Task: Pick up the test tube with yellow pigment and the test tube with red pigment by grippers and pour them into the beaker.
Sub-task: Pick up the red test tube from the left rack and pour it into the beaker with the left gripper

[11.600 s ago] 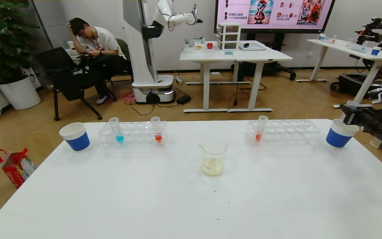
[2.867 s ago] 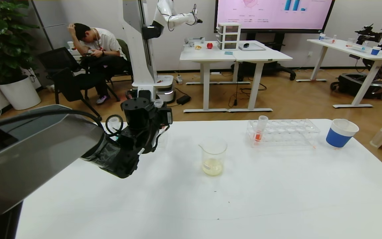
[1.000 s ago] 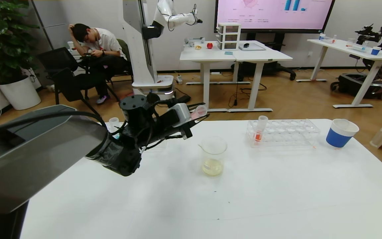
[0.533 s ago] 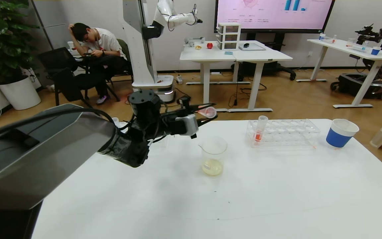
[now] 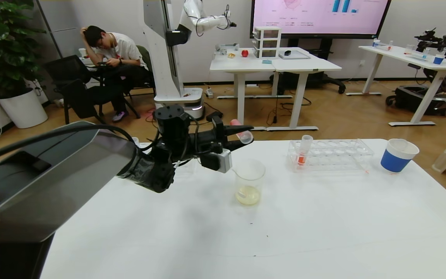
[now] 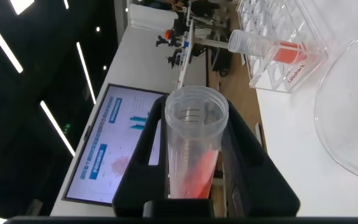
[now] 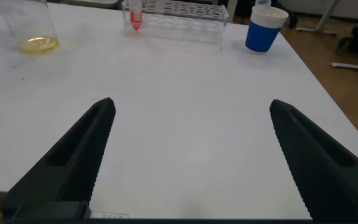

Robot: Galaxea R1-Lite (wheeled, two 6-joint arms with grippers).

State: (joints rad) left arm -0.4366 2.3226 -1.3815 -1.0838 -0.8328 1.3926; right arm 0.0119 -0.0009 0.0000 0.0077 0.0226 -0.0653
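Note:
My left gripper [image 5: 241,133] is shut on a test tube with red pigment [image 5: 241,131]. It holds the tube nearly level just above and behind the beaker [image 5: 249,182], with the open mouth towards the right. In the left wrist view the tube [image 6: 194,149] sits between the two black fingers [image 6: 143,146], with red liquid lying along its lower wall. The beaker holds a little pale yellow liquid. A second red tube [image 5: 303,151] stands in the right rack [image 5: 339,154]. The emptied test tube with yellow pigment is in the right paper cup. My right gripper [image 7: 191,106] is open and empty, low over the near table.
A blue-and-white paper cup [image 5: 398,155] stands right of the right rack. My left arm [image 5: 72,170] covers the left side of the table and hides the left rack. The right wrist view shows the beaker [image 7: 33,28], the rack [image 7: 185,11] and the cup [image 7: 263,30] far off.
My left gripper has rolled, so its grey box now hangs below. It moved slightly right with the red tube, whose mouth has tipped lower towards the beaker.

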